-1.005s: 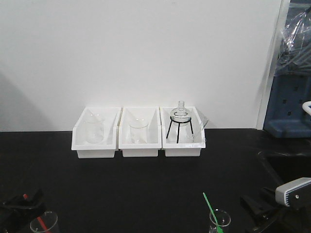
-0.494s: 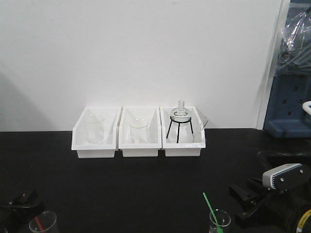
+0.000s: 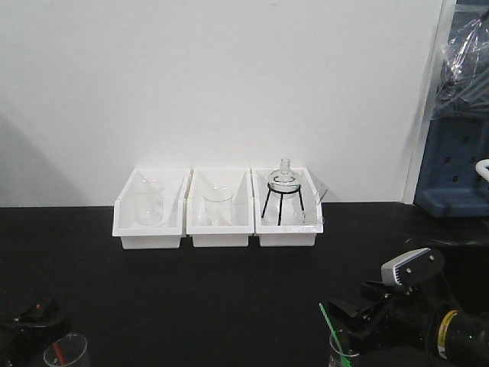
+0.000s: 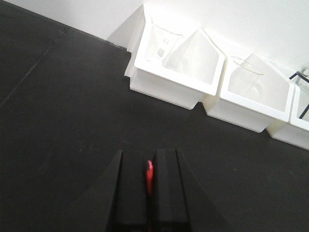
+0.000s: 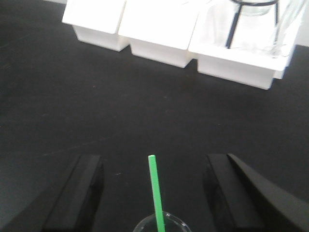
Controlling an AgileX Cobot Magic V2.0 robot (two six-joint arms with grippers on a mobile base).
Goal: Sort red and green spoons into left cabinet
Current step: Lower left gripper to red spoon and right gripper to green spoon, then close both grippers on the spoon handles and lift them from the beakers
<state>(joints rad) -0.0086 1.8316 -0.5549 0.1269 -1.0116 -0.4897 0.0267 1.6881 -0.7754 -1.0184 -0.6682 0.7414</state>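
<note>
Pinching the red spoon at the front-left corner of the tabletop, the left gripper is closed, while the right gripper gapes either side of the green spoon in its beaker.

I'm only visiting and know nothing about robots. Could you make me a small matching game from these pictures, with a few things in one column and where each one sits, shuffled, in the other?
Things
1. red spoon
2. green spoon
3. black tripod

Places
A. in the rightmost white bin
B. pinched between the shut left jaws
C. standing in a glass, midway between the wide-open right jaws and touching neither

Pairs: 1-B, 2-C, 3-A
</note>
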